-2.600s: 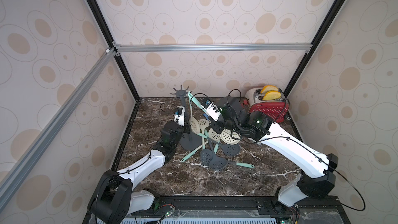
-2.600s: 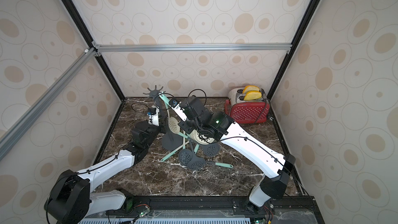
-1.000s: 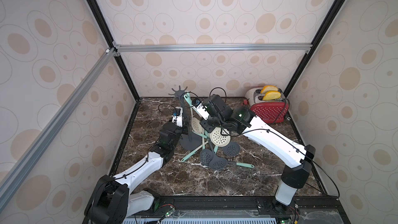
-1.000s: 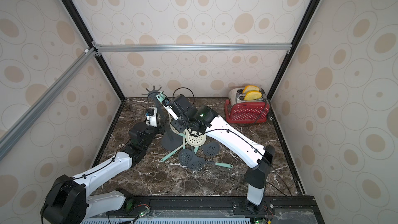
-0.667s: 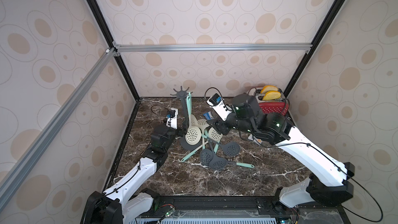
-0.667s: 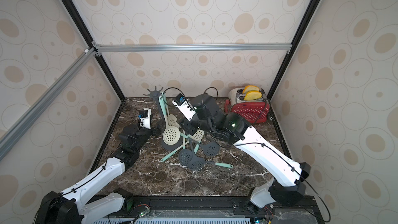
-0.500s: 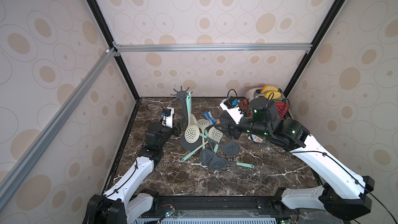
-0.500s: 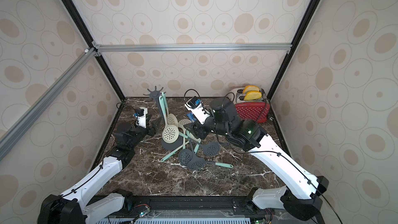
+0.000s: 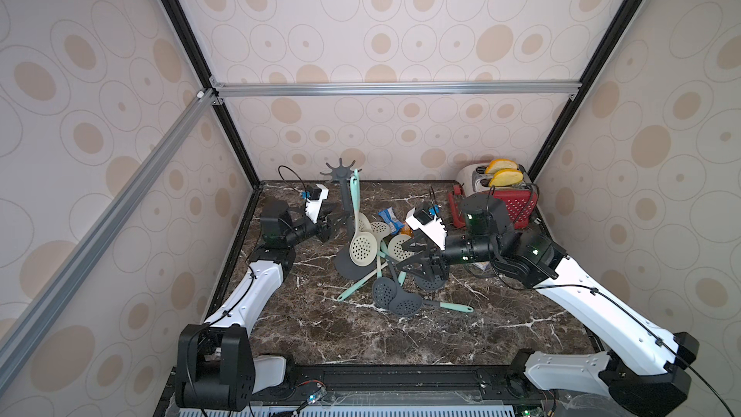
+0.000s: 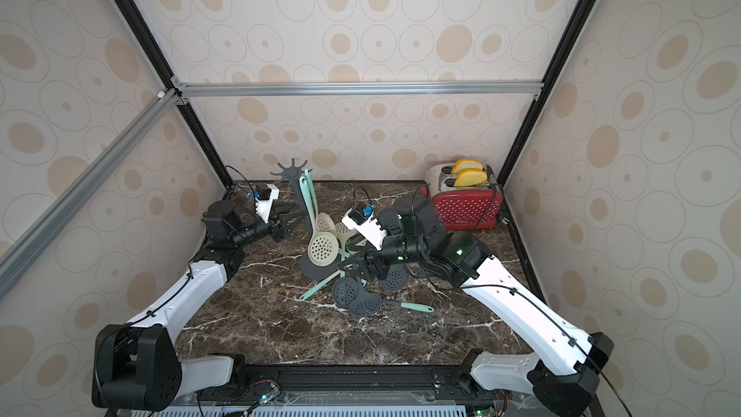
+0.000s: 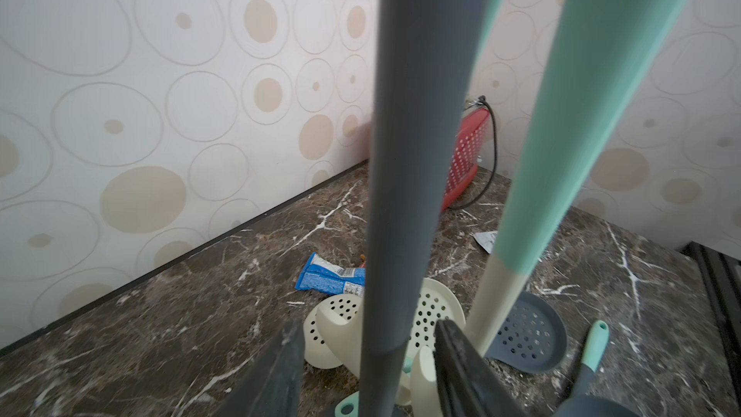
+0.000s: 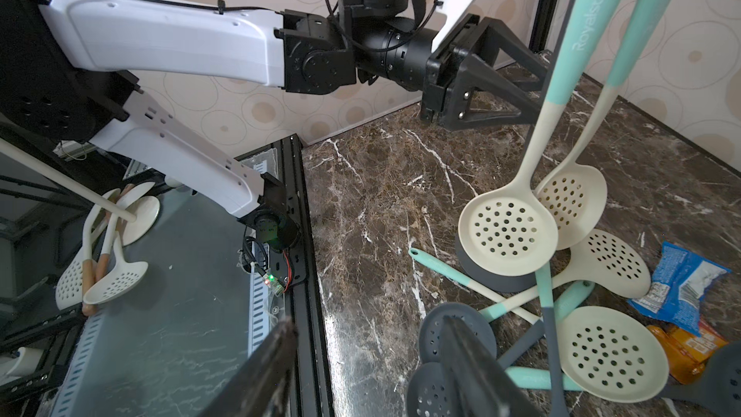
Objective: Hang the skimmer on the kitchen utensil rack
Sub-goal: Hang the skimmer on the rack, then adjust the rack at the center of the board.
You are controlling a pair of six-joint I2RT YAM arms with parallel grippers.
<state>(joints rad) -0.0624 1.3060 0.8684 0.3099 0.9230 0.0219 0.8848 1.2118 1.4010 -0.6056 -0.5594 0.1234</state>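
Note:
The kitchen utensil rack [image 9: 345, 198] stands at the back left, its crown [image 10: 292, 170] of hooks on top. A cream skimmer [image 9: 363, 249] with a mint handle hangs from the crown beside a second one [image 12: 571, 202]. My left gripper [image 9: 336, 218] is open and straddles the rack's pole [image 11: 405, 154], with a gap on one side. My right gripper [image 9: 405, 258] is open and empty. It hovers over dark grey skimmers [image 12: 437, 330] lying on the table. Several more skimmers [image 9: 399, 246] lie around the rack's base.
A toaster [image 9: 517, 199] with bread slices stands at the back right. A blue snack packet [image 9: 387, 216] and an orange one [image 12: 689, 349] lie behind the pile. Enclosure walls stand close behind the rack and on both sides.
My right gripper has let go of the cream skimmer, which now hangs from the rack, and has drawn back toward the front. The left arm has shifted but stays at the pole.

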